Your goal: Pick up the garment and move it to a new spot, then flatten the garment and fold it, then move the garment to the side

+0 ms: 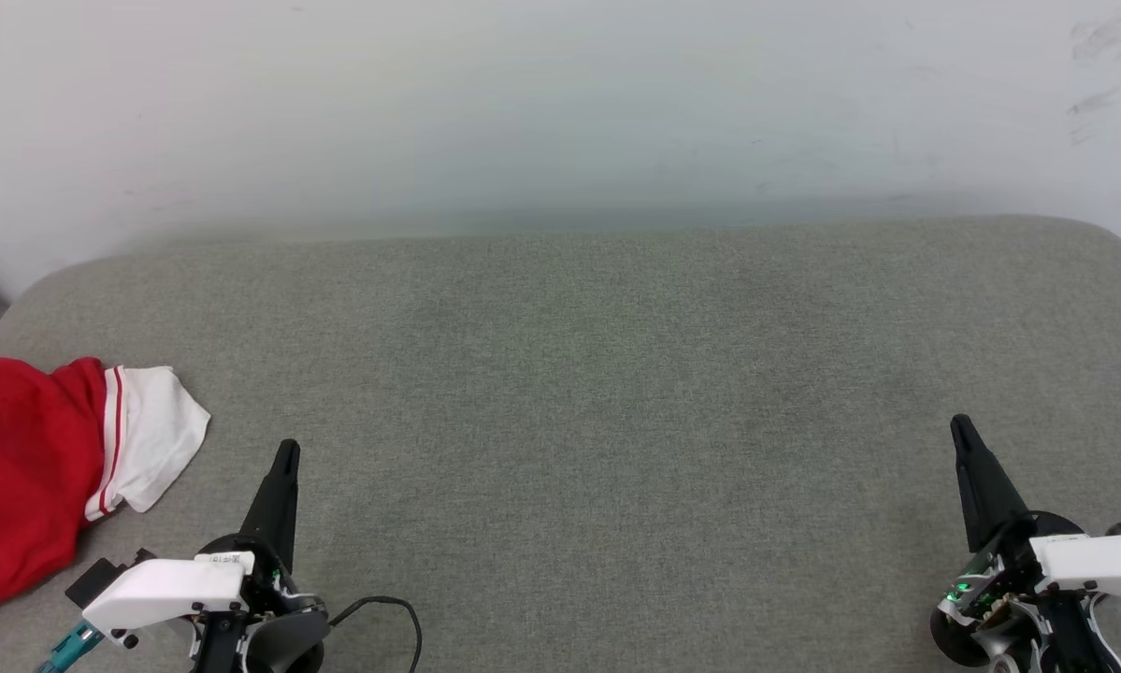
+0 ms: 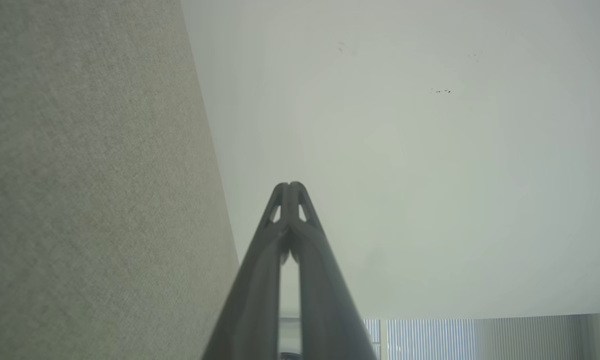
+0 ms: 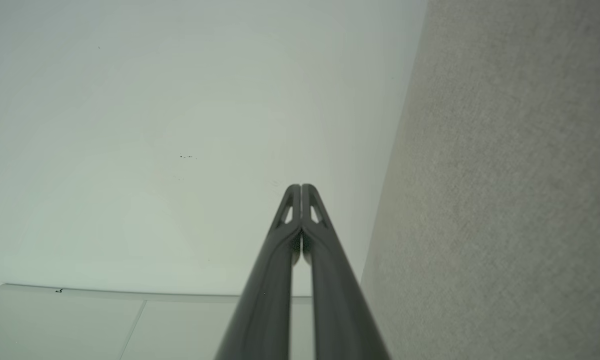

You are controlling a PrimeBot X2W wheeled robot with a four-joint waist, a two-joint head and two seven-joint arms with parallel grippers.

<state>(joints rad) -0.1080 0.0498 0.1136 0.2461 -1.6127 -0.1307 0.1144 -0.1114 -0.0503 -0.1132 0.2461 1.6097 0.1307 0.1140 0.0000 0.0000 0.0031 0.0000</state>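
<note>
The garment (image 1: 27,477) lies bunched at the far left of the grey cushioned surface (image 1: 579,402): red fabric with a white sleeve and red-and-white striped trim; its lettering is hidden and part runs off the left edge. My left gripper (image 1: 286,453) rests at the lower left, just right of the garment and apart from it, shut with nothing held. Its fingertips (image 2: 289,189) meet. At the lower right my right gripper (image 1: 960,428) is shut and empty, fingertips (image 3: 301,190) pressed together.
A pale wall (image 1: 560,103) rises behind the cushion's far edge. The cushion has rounded back corners. A black cable (image 1: 387,612) loops beside the left wrist. The wrist views show wall and cushion side by side.
</note>
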